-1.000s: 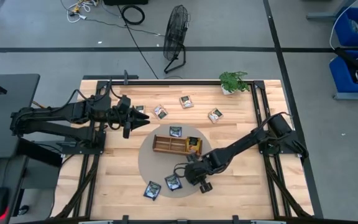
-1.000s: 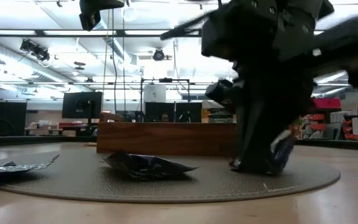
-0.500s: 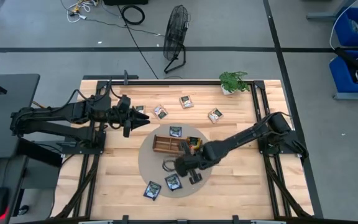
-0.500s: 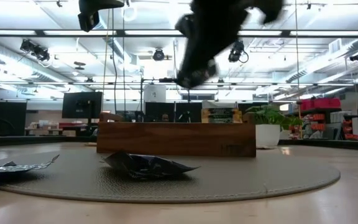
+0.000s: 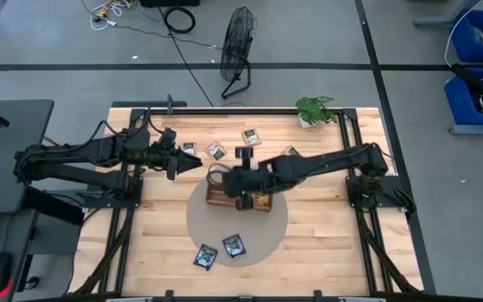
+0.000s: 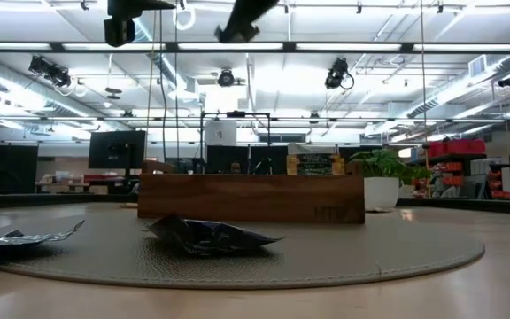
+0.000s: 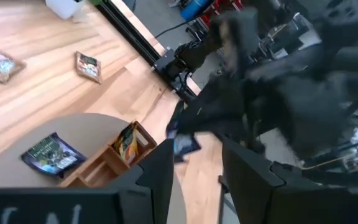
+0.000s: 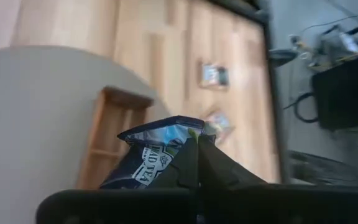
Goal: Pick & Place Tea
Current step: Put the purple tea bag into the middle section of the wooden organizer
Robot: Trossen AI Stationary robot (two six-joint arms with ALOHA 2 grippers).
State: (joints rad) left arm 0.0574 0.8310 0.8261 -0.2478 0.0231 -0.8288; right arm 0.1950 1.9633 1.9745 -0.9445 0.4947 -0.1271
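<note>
Overhead, we see right pincer (image 5: pixel 240 195) clamped on dark blue tea packet (image 8: pixel 157 155), directly above wooden tray (image 5: pixel 218 198); tray's long axis crosswise; left pincer (image 5: pixel 193 163) apart, idle nearby.

The right arm (image 5: pixel 309 168) covers much of the wooden tray (image 5: pixel 216 200) from above. In the left wrist view that arm is a dark blur. The held blue packet (image 8: pixel 151 155) is half hidden behind the right tool (image 8: pixel 197 163); its print is partly readable.
</note>
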